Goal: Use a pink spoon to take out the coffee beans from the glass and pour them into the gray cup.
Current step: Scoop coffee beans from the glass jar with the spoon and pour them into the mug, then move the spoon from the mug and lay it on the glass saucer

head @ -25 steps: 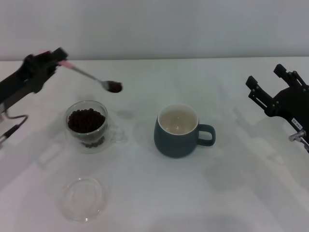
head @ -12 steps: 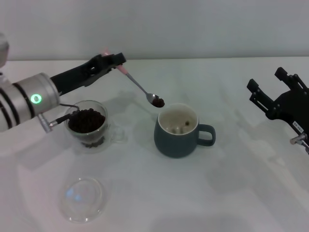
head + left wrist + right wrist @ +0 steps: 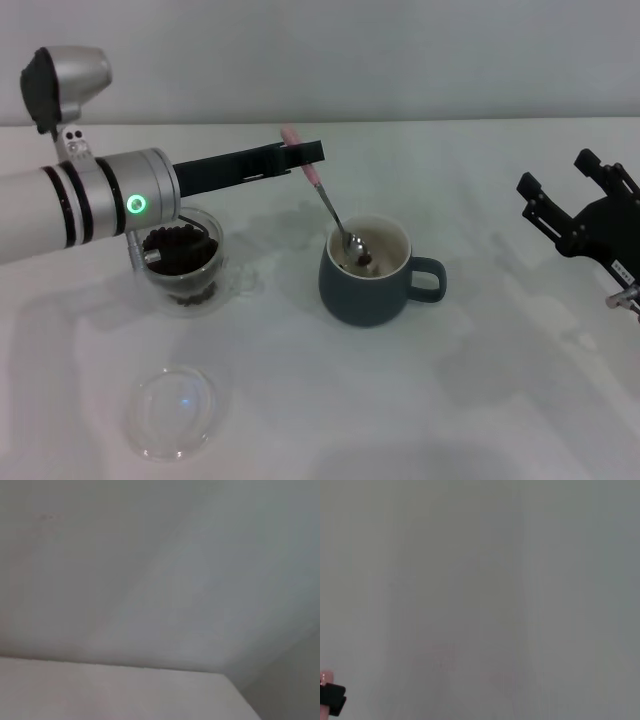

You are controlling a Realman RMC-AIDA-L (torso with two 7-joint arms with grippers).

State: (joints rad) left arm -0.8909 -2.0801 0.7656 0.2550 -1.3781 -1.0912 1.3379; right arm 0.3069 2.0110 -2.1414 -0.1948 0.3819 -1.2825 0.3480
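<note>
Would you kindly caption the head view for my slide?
Left tool tips spoon into gray cup; right tool idle at the side.

- Head view: high, looking forward and down on the white table (image 3: 470, 400), both arms at frame edges.
- Left wrist view: faces blank wall and table edge only.
- Right wrist view: blank surface; left gripper (image 3: 330, 700) tip at corner, shared with head view (image 3: 305, 155).

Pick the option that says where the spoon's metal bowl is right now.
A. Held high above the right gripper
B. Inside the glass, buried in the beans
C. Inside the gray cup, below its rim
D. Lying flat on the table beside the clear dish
C: in the head view the pink spoon, held by the left gripper, slants down with its bowl inside the gray cup, beside a few coffee beans.
</note>
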